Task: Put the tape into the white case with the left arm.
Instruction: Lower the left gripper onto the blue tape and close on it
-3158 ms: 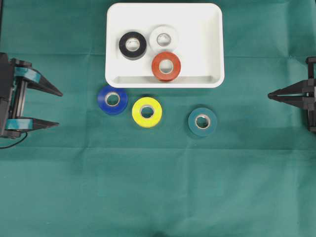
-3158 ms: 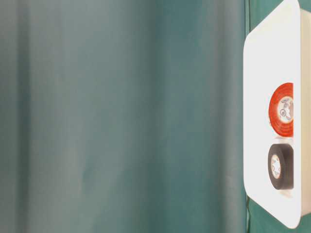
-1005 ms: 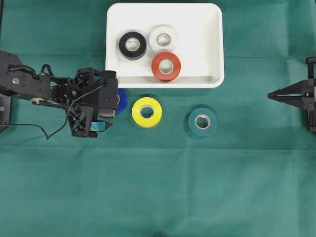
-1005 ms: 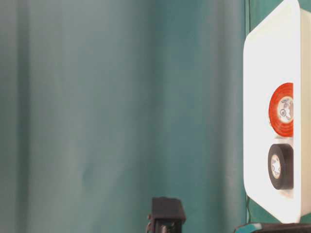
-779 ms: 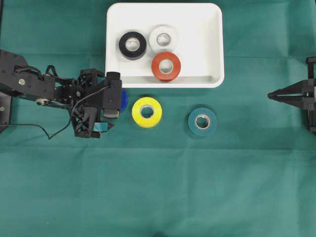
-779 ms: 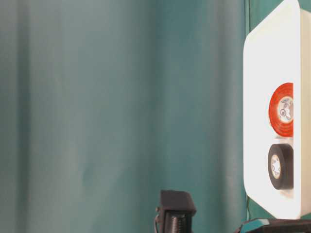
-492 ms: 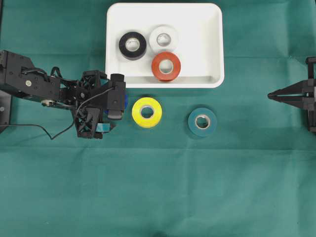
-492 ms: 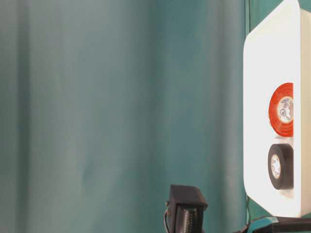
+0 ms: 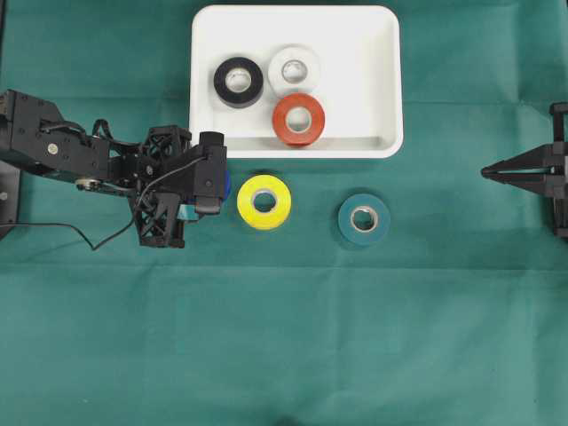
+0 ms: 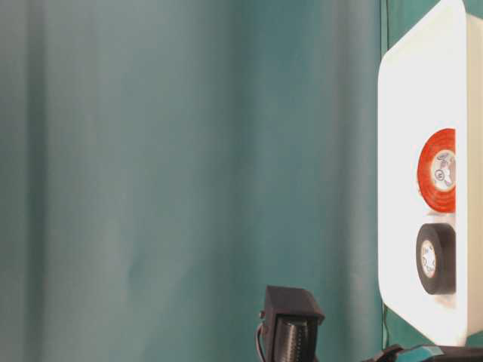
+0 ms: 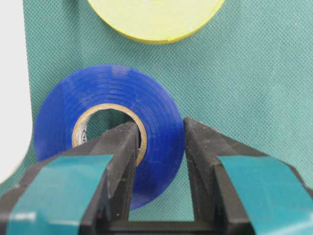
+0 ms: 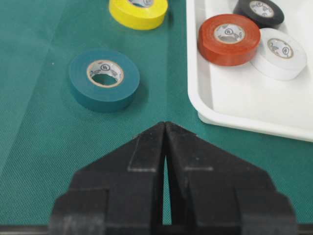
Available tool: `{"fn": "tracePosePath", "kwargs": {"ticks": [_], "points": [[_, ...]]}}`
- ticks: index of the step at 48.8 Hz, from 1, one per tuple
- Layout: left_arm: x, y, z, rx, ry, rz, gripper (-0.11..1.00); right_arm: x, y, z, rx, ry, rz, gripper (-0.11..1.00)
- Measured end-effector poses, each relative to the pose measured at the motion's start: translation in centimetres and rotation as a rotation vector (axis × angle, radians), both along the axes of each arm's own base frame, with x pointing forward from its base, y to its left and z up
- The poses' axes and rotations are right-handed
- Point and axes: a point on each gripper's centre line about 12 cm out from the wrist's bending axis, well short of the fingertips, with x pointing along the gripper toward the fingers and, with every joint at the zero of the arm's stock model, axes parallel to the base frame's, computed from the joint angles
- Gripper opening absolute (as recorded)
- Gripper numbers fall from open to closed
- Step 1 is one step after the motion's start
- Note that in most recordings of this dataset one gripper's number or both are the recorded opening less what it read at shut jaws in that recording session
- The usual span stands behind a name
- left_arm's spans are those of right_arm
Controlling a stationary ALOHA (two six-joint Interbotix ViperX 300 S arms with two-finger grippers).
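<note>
Left wrist view, jaws clamp blue tape [image 11: 110, 132] wall, beside white case [image 11: 12, 88] edge.

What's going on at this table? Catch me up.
The left gripper has shut on the blue tape, one finger through its core and one outside the wall; the roll lies on the green cloth beside the white case. Black tape, white tape and red tape are already in the case. The right gripper is shut, empty, off to the side.
</note>
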Motion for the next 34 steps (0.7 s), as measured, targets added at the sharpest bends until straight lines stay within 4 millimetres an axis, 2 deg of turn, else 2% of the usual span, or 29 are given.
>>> {"fn": "tracePosePath", "kwargs": {"ticks": [13, 34], "points": [[-0.2, -0.3, 0.6, -0.005, 0.005, 0.000, 0.25, 0.0, 0.0, 0.0, -0.001, -0.001, 0.001, -0.10], [-1.2, -3.1, 4.8, -0.008, -0.029, -0.093, 0.25, 0.0, 0.0, 0.0, 0.000, -0.003, 0.000, -0.09]]}}
